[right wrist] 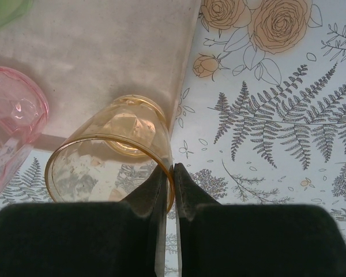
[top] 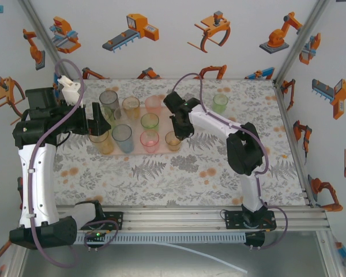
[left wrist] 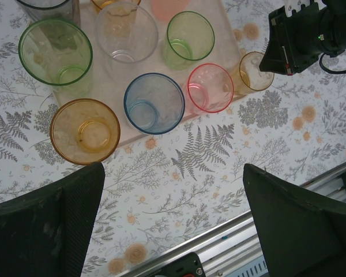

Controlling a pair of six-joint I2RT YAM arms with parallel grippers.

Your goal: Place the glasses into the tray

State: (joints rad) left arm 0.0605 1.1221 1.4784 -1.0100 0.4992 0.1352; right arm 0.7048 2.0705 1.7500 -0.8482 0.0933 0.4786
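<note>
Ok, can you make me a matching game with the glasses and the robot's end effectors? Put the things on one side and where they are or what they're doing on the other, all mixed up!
Things:
1. lone green glass
2. blue glass
3. left end effector
4. right end effector

Places and states:
A. open, above the tablecloth
B. pinching the rim of an amber glass
C. standing off the tray, by itself
D. standing on the tray, near its front edge

Pairs: 1-C, 2-D, 3-A, 4-B
</note>
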